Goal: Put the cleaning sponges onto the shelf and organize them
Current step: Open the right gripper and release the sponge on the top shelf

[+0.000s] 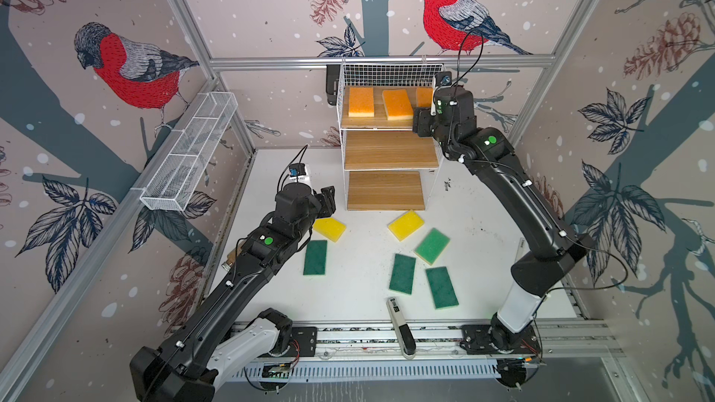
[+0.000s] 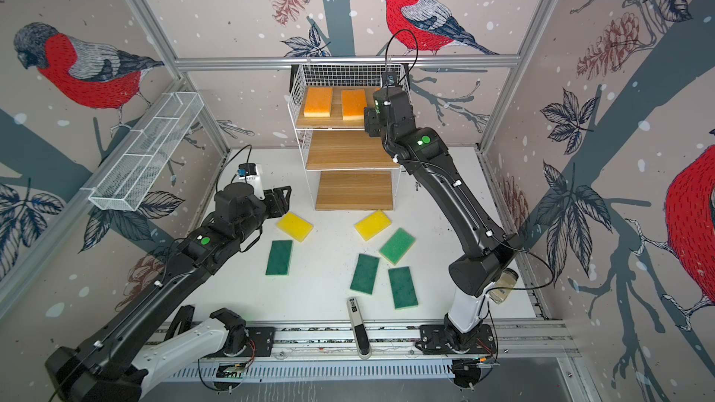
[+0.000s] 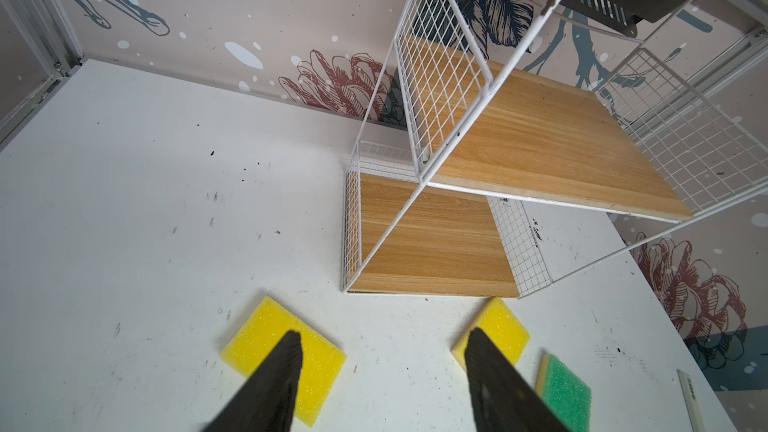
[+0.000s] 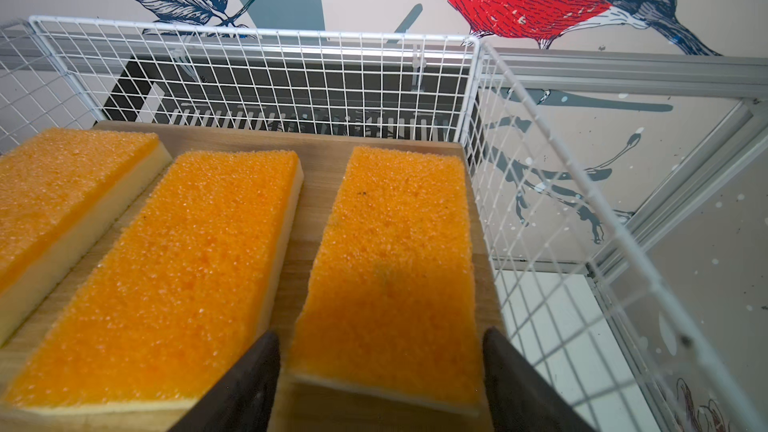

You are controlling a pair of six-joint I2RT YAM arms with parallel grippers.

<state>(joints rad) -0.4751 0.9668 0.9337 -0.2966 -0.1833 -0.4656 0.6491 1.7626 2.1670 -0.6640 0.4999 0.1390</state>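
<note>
The shelf (image 1: 390,150) (image 2: 348,150) stands at the back of the white table. Three orange sponges (image 4: 62,184) (image 4: 187,263) (image 4: 395,263) lie side by side on its top board. My right gripper (image 4: 381,332) is open and straddles the near end of the rightmost one, with a gap at each finger. Two yellow sponges (image 1: 329,229) (image 1: 406,225) and several green sponges (image 1: 315,257) (image 1: 432,245) (image 1: 402,273) lie flat on the table before the shelf. My left gripper (image 3: 384,331) (image 1: 328,199) hangs open and empty above the table, over the left yellow sponge (image 3: 322,367).
A slim white-and-black handheld device (image 1: 400,326) lies at the table's front edge. A long white mesh trough (image 1: 189,152) is fixed along the left wall. A glass jar (image 2: 503,286) stands behind the right arm's base. The shelf's lower boards (image 3: 540,139) are bare.
</note>
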